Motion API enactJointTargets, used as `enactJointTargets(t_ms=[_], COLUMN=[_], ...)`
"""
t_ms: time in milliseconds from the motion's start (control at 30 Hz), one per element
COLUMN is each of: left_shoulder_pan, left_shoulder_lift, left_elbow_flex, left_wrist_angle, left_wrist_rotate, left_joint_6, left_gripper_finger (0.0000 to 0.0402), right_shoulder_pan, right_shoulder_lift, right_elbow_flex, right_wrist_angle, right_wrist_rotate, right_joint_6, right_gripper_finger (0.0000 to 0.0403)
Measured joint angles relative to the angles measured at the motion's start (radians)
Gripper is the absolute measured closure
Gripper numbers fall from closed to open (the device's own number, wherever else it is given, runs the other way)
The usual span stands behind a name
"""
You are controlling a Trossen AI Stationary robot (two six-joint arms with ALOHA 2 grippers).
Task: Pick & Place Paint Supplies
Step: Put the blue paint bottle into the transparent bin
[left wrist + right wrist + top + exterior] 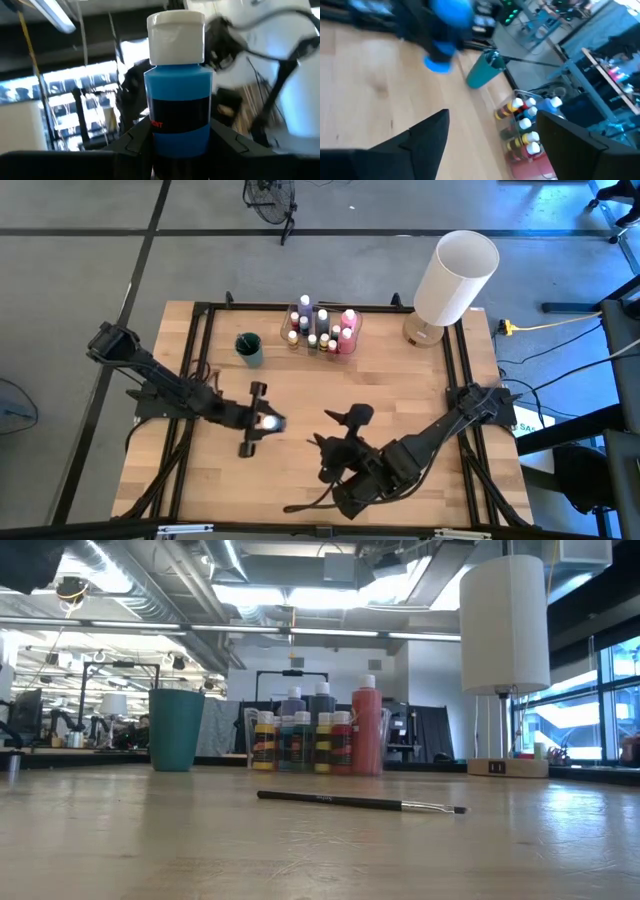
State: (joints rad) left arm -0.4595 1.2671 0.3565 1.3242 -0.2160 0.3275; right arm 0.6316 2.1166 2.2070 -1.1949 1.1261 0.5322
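The left end effector (180,145) grips a blue bottle (179,107) above the worktop (300,395); the right end effector (490,145) hangs open, empty.

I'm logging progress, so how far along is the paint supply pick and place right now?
Looks partly done: a cluster of paint bottles already stands in the clear container near the teal cup. In hand: the left gripper holds a blue paint bottle above the table. The right gripper is open, holding nothing. Left: placing that bottle, and the paintbrush lying on the table.
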Motion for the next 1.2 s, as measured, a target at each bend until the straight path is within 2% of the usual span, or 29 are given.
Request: enactJointTargets(t_ms=[133,300,367,500,567,767,1067,1200], left_shoulder_pan=[-0.004,-0.005,-0.005,-0.005,-0.005,-0.005,-0.005,-0.005], left_shoulder_lift=[0.000,0.000,0.000,0.000,0.000,0.000,0.001,0.001], left_elbow_flex=[0.000,0.003,0.013,0.030,0.035,0.036,0.036,0.036], left_wrist_angle=[0.089,0.125,0.123,0.109,0.109,0.108,0.087,0.084], left_wrist_rotate=[0.023,0.062,0.062,0.069,0.093,0.114,0.106,0.105], left_joint_6=[0.007,0.035,0.035,0.035,0.035,0.035,0.054,0.054], left_gripper_finger=[0.0276,0.0275,0.0276,0.0277,0.0277,0.0277,0.0275,0.0275], right_shoulder_pan=[-0.016,-0.033,-0.038,-0.062,-0.077,-0.116,-0.186,-0.200], right_shoulder_lift=[0.000,0.000,0.001,0.004,0.008,0.009,0.026,0.032], right_elbow_flex=[0.000,-0.015,-0.023,-0.023,-0.023,-0.023,-0.023,-0.023], right_wrist_angle=[0.077,0.245,0.307,0.452,0.508,0.576,0.633,0.636], right_wrist_rotate=[0.000,-0.018,-0.072,-0.245,-0.288,-0.296,-0.504,-0.510], right_joint_6=[-0.017,-0.167,-0.246,-0.384,-0.422,-0.435,-0.445,-0.451], right_gripper_finger=[0.0100,0.0100,0.0100,0.0100,0.0100,0.0100,0.0100,0.0100])
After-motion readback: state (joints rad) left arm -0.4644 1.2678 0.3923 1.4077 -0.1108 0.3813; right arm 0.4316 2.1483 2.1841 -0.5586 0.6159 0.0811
